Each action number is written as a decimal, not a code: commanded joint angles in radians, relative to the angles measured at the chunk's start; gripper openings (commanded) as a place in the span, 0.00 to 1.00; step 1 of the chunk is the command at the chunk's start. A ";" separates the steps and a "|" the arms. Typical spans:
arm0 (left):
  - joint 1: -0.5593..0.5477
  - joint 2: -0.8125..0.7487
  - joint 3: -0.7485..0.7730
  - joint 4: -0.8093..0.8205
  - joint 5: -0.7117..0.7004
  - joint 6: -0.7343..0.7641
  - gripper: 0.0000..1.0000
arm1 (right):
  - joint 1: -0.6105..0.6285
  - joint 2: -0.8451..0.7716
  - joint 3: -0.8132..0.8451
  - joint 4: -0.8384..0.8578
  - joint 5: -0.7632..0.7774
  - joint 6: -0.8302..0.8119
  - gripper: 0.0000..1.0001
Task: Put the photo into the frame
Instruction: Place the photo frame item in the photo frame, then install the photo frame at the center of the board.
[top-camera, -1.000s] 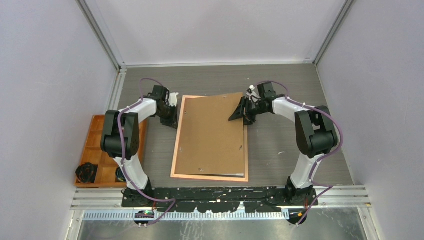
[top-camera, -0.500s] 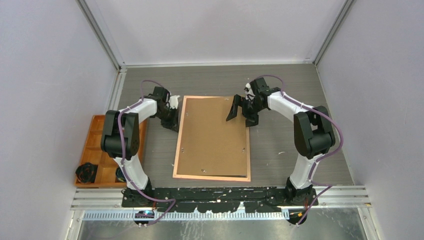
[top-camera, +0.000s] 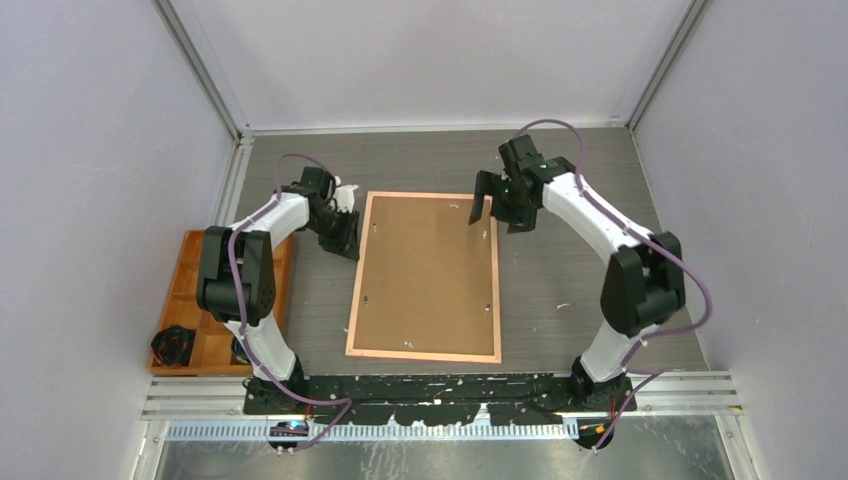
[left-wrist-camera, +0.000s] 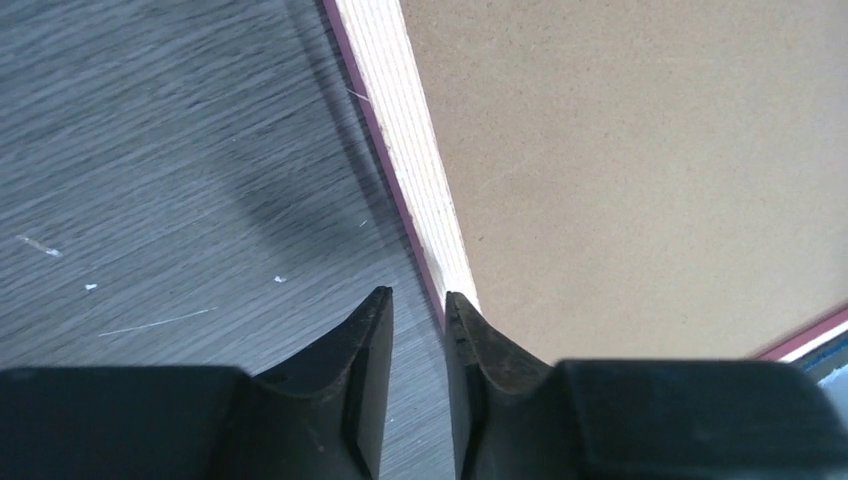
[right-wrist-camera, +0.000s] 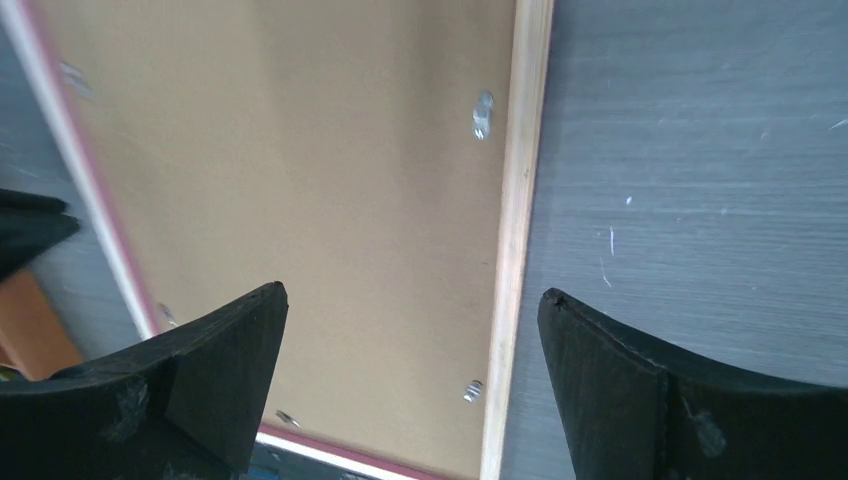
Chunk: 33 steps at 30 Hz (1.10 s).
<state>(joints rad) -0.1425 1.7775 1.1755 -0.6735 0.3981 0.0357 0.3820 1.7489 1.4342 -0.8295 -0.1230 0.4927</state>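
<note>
Apparently because the backing board (top-camera: 425, 270) sits flat inside the frame (right-wrist-camera: 515, 220), the right gripper (right-wrist-camera: 410, 293) hovers wide above its right rail, the left gripper (left-wrist-camera: 417, 295) narrow beside its left rail.

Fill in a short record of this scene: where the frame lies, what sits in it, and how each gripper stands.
frame: thin-bordered rectangular picture frame, flat on the grey table, light wood back up
backing: brown fibreboard sheet lying inside the frame
photo: not visible
left gripper: jaws slightly apart, at the frame's left edge near its far end
right gripper: jaws wide open above the frame's far right corner, holding nothing
tray: orange compartment tray, left of the frame, apart from it
</note>
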 joint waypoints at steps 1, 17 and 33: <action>0.032 -0.041 0.057 -0.073 0.069 0.038 0.31 | 0.014 -0.261 -0.046 0.258 0.164 0.130 1.00; 0.041 0.000 -0.005 -0.108 0.158 0.058 0.29 | 0.313 -0.253 -0.310 0.622 0.034 0.229 0.87; 0.041 0.080 -0.004 -0.085 0.155 0.066 0.12 | 0.454 -0.194 -0.457 0.787 -0.001 0.328 0.75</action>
<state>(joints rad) -0.1043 1.8313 1.1683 -0.7612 0.5453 0.0872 0.8223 1.5280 0.9836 -0.1463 -0.1070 0.7776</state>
